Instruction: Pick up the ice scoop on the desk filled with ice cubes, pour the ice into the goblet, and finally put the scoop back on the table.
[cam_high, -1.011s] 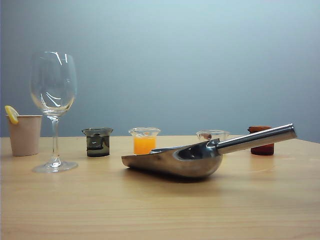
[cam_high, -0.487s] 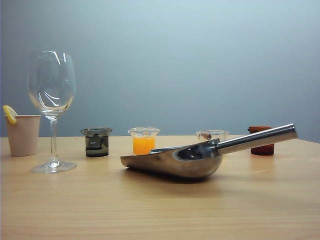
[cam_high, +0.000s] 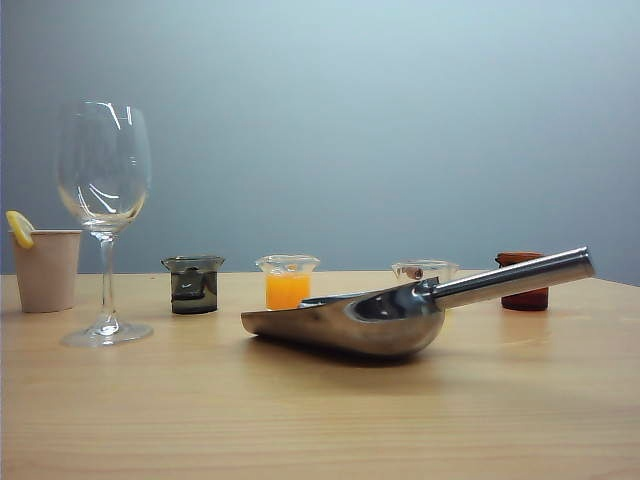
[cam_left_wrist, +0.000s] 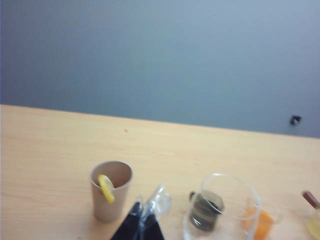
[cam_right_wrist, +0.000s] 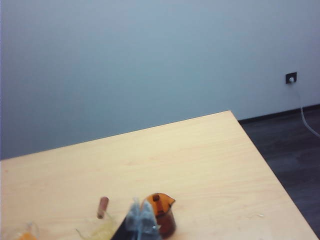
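Note:
The shiny steel ice scoop (cam_high: 350, 320) lies on the light-wood desk (cam_high: 300, 420) in the exterior view, its tubular handle (cam_high: 510, 277) slanting up to the right. From this low angle the bowl's inside and the ice cubes are hidden. The empty goblet (cam_high: 103, 165) stands upright at the left; in the left wrist view I look down on its rim (cam_left_wrist: 235, 179). My left gripper (cam_left_wrist: 147, 207) hovers shut and empty above the table between the paper cup and the goblet. Also shut and empty, my right gripper (cam_right_wrist: 141, 212) hangs beside a brown beaker. Neither gripper shows in the exterior view.
A beige paper cup (cam_high: 47, 270) with a lemon slice stands left of the goblet. Behind the scoop runs a row of small beakers: dark (cam_high: 193, 285), orange (cam_high: 288, 283), clear (cam_high: 425, 270) and brown (cam_high: 523, 282). The table's right edge (cam_right_wrist: 270, 170) drops to a dark floor.
Everything in the exterior view sits a hair further left than one second ago. Nothing has moved relative to the table, and no gripper has entered that view.

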